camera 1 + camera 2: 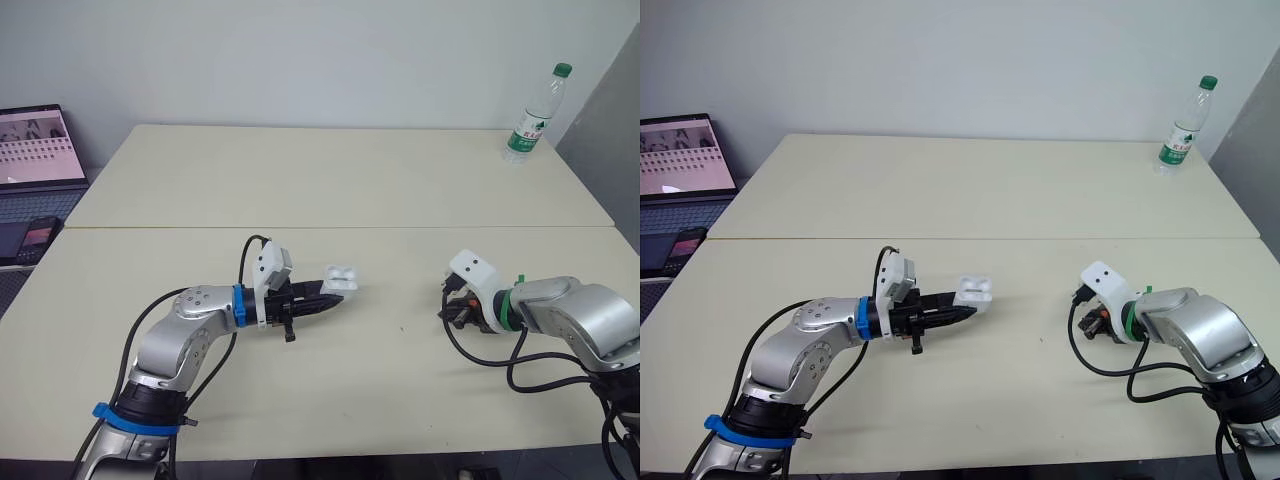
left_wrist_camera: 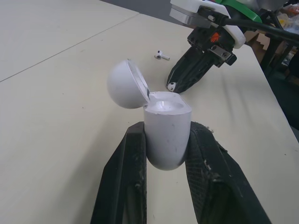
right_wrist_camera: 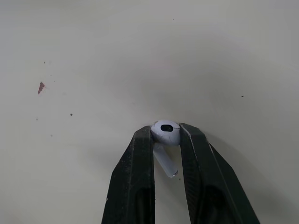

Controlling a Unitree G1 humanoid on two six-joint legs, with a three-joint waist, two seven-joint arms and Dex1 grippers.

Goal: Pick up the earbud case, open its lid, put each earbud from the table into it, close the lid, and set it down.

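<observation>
Above the pale counter [image 1: 300, 190], the left gripper [image 1: 330, 297] squeezes the earbud case [image 2: 167, 140], its lid [image 2: 124, 84] open. The right gripper [image 3: 166, 132] pinches one earbud [image 3: 167, 134]. Near the right gripper lies a second earbud [image 2: 162, 55].

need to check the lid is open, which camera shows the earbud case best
The left wrist view: the earbud case sits close up, held by the left gripper, lid hinged open. Both eye views show it from afar, as a small white shape at that gripper's tip.

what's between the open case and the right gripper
Bare table, per the left eye view, between the earbud case and the right gripper. A loose earbud lies off to the side.
</observation>
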